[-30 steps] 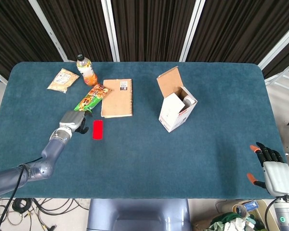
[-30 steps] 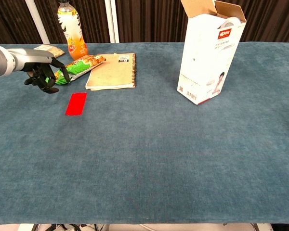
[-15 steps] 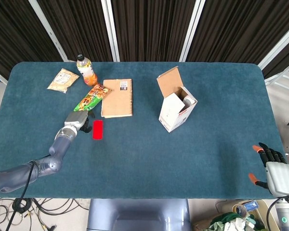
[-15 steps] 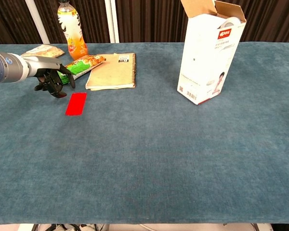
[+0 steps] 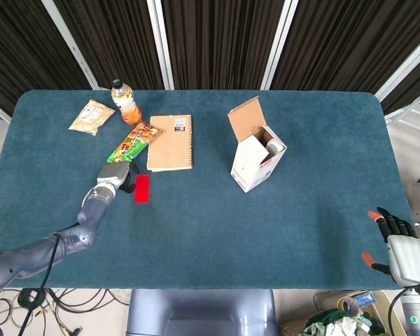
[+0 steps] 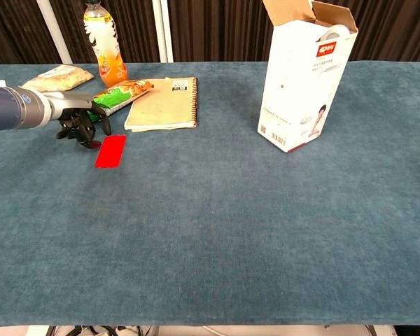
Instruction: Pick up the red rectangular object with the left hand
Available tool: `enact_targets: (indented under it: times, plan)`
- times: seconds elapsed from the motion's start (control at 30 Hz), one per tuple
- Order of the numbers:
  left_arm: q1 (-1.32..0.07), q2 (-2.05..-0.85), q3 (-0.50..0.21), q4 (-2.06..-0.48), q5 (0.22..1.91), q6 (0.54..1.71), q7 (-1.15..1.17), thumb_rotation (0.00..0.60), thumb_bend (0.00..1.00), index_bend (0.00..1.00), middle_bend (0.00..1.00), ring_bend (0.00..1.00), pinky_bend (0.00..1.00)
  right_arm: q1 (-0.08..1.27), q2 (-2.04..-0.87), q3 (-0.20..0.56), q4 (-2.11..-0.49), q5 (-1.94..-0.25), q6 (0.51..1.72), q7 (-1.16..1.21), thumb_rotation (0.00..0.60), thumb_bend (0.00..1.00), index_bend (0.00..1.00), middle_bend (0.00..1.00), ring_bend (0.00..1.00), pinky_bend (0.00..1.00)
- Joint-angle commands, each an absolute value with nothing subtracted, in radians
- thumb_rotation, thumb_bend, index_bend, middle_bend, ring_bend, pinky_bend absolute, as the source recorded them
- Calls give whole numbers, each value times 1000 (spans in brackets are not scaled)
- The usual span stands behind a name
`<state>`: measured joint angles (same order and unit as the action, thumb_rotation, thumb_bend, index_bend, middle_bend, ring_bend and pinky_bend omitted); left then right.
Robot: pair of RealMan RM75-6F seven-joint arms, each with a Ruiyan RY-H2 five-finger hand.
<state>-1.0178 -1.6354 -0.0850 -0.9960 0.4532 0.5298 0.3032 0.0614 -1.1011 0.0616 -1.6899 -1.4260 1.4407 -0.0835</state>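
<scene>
Compared with a second ago, the left hand (image 6: 84,124) is seen lower and closer to the red rectangular object (image 6: 110,150); the red object itself is unmoved, as is everything else. The right hand (image 5: 397,245) is shifted slightly to the right.

Left hand is positioned just left of the red rectangular object's far end, fingers curled downward toward the table (image 6: 252,231); nothing is held. Actual contact with the red object cannot be told from either view. The left forearm is stretched in low from the left side. Right hand is parked well off to the right of the red object, past the table's right near corner, fingers spread, nothing gripped.

The red rectangular object is lying flat on the teal table, just in front of the notebook (image 5: 171,142) and the green snack packet (image 5: 134,141). Behind the red object, a bottle (image 5: 125,101) is stood upright and a beige packet (image 5: 92,116) is laid further left. An open white carton (image 6: 304,77) is stood far right of the red object. Dark curtains are hung behind the table.
</scene>
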Motion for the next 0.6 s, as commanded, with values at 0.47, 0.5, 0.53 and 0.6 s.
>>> enact_targets:
  times: [0.47, 0.5, 0.53, 0.6]
  plan:
    - [-1014, -1620, -95, -1036, 500, 524, 278, 600, 405, 378, 735, 762, 779, 65, -1103, 62, -1691, -1419, 1431, -88, 600, 127, 185, 91, 142, 150]
    - [-1014, -1617, -92, -1041, 499, 526, 281, 600, 405, 382, 735, 762, 779, 65, -1104, 62, -1691, -1419, 1430, -88, 600, 127, 185, 91, 142, 150]
    - [-1013, -1614, -87, -1045, 496, 529, 285, 600, 405, 383, 735, 762, 779, 65, -1104, 62, -1691, -1419, 1430, -87, 600, 127, 186, 91, 142, 150]
    - [-1013, -1607, -81, -1057, 484, 531, 289, 600, 405, 389, 736, 762, 779, 64, -1103, 63, -1691, -1418, 1431, -86, 600, 127, 185, 91, 142, 150]
